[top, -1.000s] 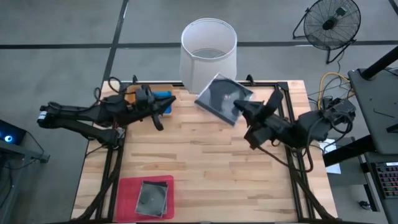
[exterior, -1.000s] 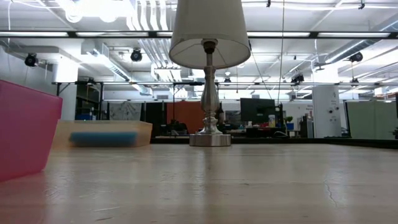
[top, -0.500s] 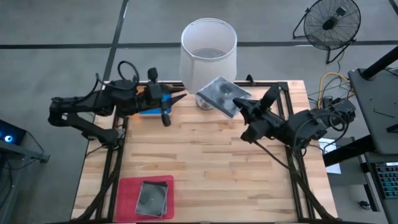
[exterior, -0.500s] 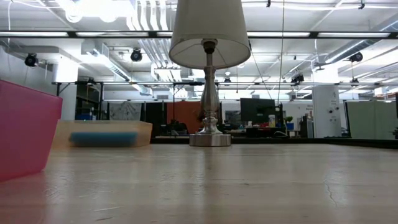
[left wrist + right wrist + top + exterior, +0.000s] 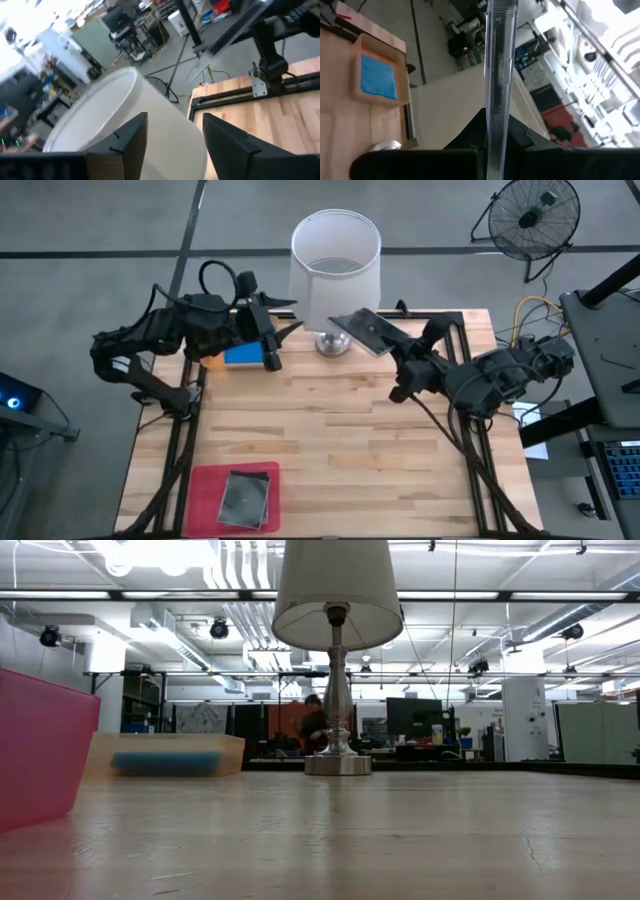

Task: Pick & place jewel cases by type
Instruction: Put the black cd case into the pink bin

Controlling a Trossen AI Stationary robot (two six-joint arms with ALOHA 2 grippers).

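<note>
My right gripper [image 5: 392, 352] is shut on a dark transparent jewel case [image 5: 362, 330], high over the table's far right beside the lamp. In the right wrist view that case [image 5: 497, 60] shows edge-on. My left gripper [image 5: 283, 332] stands open and holds nothing, raised at the far left, pointing at the lampshade [image 5: 100, 115]. A blue jewel case [image 5: 240, 355] lies flat in the orange tray [image 5: 212, 362] below it. Another dark case [image 5: 243, 498] lies in the magenta tray [image 5: 205, 485] at the near left. My right gripper pinches the dark case between its two fingers at the edge nearest the wrist [image 5: 496, 112]. The fingers come about level from the table's right side. The case is lifted clear of the table and tilted partway, sticking out toward the lamp.
A lamp with a white shade [image 5: 335, 265] stands on its metal base [image 5: 337, 765] at the middle of the far edge, between the two grippers. The wooden tabletop [image 5: 340, 440] lies bare in its middle and near right. A fan [image 5: 527, 218] stands off the table.
My left gripper has opened, risen from the orange tray and rolled, leaving the blue case lying in the tray. My right gripper has rolled its wrist, so the dark case has tilted somewhat further, still lifted clear.
</note>
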